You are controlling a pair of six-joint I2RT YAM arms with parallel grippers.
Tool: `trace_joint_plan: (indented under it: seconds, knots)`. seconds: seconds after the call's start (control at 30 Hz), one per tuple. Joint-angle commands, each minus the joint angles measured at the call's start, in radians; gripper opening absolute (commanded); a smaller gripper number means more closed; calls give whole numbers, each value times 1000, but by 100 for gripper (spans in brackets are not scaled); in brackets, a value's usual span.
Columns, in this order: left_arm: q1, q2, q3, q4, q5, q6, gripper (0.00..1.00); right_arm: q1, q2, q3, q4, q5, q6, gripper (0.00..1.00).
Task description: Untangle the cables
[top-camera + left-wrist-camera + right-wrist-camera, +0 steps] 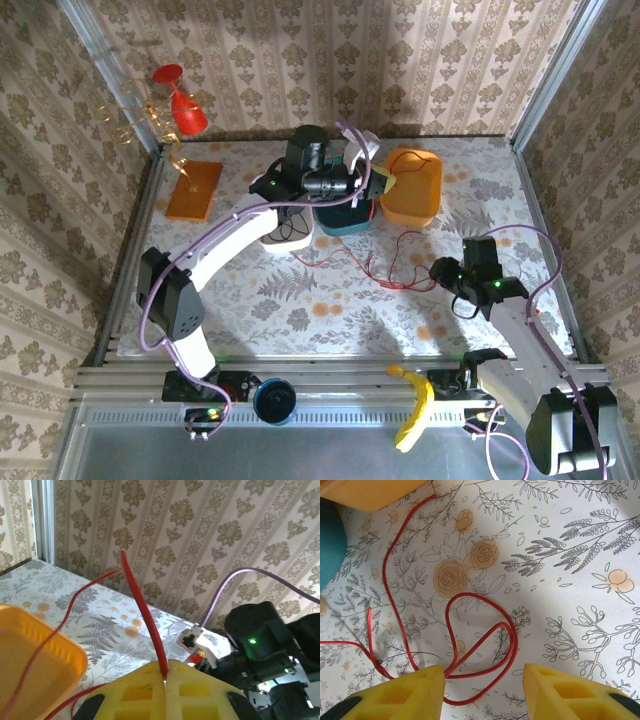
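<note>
Low in the left wrist view, the left tool (165, 679) pinches the red cable (143, 611); the right tool (484, 677) stands partly open over its loops on the tabletop (580, 620).

The table (330, 310) is viewed from high above and behind the arm bases, looking down toward the far wall. From the left gripper (165, 677), a raised, nearly level view is cast across the cloth toward the right arm (260, 645) at the near right. From the right gripper (484, 669), the cloth is viewed straight down at close range. The red cable (145, 615) and orange tray (432, 170) are shared by all three.
</note>
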Motion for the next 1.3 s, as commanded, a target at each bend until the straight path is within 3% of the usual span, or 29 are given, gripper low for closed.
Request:
trace_joint_plan:
  seconds: [0.0, 0.17, 0.33, 0.43, 0.6, 0.73, 0.8, 0.9, 1.1, 1.27]
  knots:
    - [-15, -91, -21, 66, -9, 17, 0, -6, 0, -15, -13, 24, 5, 47]
    - [-12, -63, 11, 68, -47, -3, 0, -6, 35, -12, 19, -3, 12, 47]
    - [18, 101, 169, 45, -69, -12, 0, -6, 35, -7, 23, -12, 9, 46]
    - [45, 249, 306, 108, -92, -71, 0, -6, 33, -4, 11, -10, 3, 46]
    - [81, 564, 553, 354, -88, -242, 0, -6, 21, 7, -21, -5, -15, 46]
    - [83, 837, 851, 284, -108, -323, 0, -6, 21, 30, -54, -6, -41, 46]
    - [82, 920, 920, 251, -110, -363, 0, -6, 21, 36, -64, -5, -53, 46]
    - [77, 910, 818, 271, -127, -372, 0, -6, 22, 37, -62, -6, -57, 46]
    - [58, 746, 485, 314, -150, -342, 0, -6, 39, 40, -50, -17, -54, 46]
    - [31, 648, 340, 158, -234, -246, 0, -6, 38, 34, -40, -23, -51, 46]
